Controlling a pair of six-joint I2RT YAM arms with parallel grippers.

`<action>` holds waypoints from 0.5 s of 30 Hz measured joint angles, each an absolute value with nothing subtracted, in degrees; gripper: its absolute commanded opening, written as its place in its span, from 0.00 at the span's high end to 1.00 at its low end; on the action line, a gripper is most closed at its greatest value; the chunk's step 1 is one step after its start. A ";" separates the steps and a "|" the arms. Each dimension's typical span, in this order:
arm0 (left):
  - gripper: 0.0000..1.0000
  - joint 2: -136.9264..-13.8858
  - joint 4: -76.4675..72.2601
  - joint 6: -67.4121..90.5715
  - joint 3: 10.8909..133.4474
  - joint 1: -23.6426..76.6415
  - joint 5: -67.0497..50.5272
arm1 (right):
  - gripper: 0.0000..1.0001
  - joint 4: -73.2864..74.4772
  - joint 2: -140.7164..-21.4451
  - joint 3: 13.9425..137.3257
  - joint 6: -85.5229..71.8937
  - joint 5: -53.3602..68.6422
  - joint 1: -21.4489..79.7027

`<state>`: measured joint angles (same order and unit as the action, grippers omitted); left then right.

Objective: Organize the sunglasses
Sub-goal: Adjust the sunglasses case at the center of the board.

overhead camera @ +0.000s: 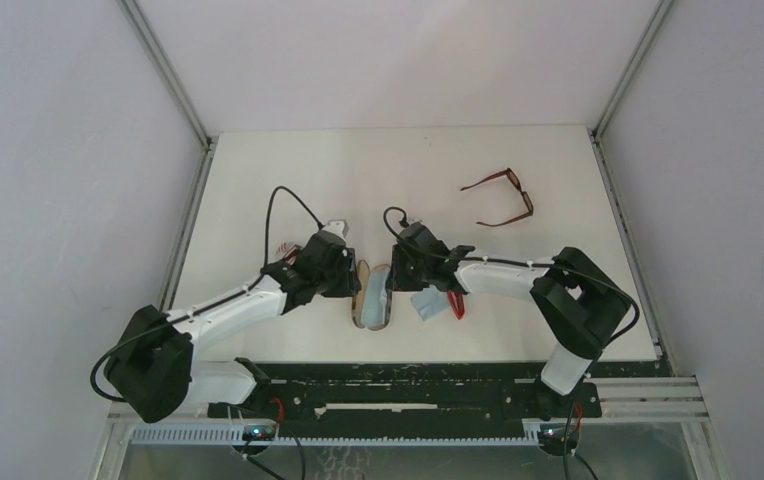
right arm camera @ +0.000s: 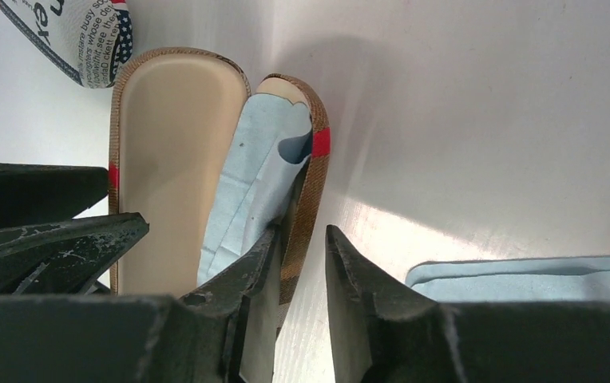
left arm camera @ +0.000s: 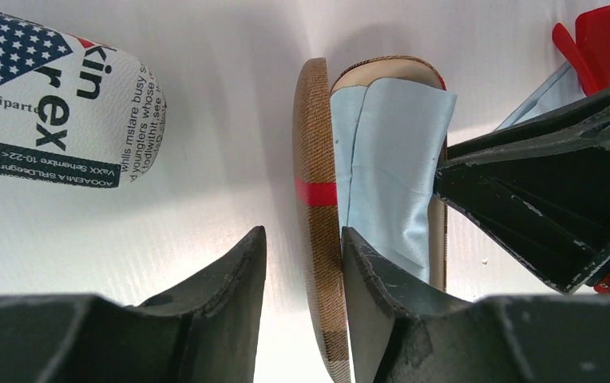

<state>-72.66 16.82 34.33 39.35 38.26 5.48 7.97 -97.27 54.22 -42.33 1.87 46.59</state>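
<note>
The dark brown sunglasses (overhead camera: pixel 503 197) lie unfolded at the back right of the table. The red sunglasses (overhead camera: pixel 455 303) lie beside a light blue cloth (overhead camera: pixel 428 303), partly under my right arm; their red frame (left arm camera: pixel 605 36) shows in the left wrist view. Between the arms, the brown case (overhead camera: pixel 373 295) lies open with another blue cloth (left arm camera: pixel 390 159) inside. My left gripper (left arm camera: pixel 303 233) is open astride the lid's edge (left arm camera: pixel 318 120), which touches only the right finger. My right gripper (right arm camera: pixel 302 230) is open astride the case's opposite wall (right arm camera: pixel 306 199), with its outer finger clear of it.
The flag-print case (left arm camera: pixel 46 104) lies shut on the white table (overhead camera: pixel 288 160), just left of the brown case and partly under my left arm. The loose blue cloth (right arm camera: pixel 525 275) lies right of my right gripper. Walls enclose the table at the back and both sides.
</note>
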 measured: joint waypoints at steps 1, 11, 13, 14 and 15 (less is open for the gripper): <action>0.56 -72.71 16.78 34.33 39.38 38.26 5.30 | 0.78 8.08 -97.27 54.26 -42.24 1.91 46.59; 0.51 -72.88 16.32 34.33 39.55 38.22 3.05 | 0.92 6.31 -99.72 54.94 -42.04 3.90 46.41; 0.51 -72.88 15.77 34.35 39.55 38.22 2.55 | 0.92 5.61 -100.53 54.94 -42.17 4.64 46.11; 0.51 -72.88 15.49 34.35 39.55 38.22 2.44 | 0.92 5.34 -100.95 54.94 -42.26 5.04 46.02; 0.51 -72.88 15.38 34.37 39.55 38.22 2.31 | 0.92 5.08 -101.25 54.94 -42.33 5.32 46.00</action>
<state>-72.88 15.38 34.37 39.55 38.22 2.31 5.08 -101.25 54.94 -42.33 5.32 46.00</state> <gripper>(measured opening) 0.486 0.090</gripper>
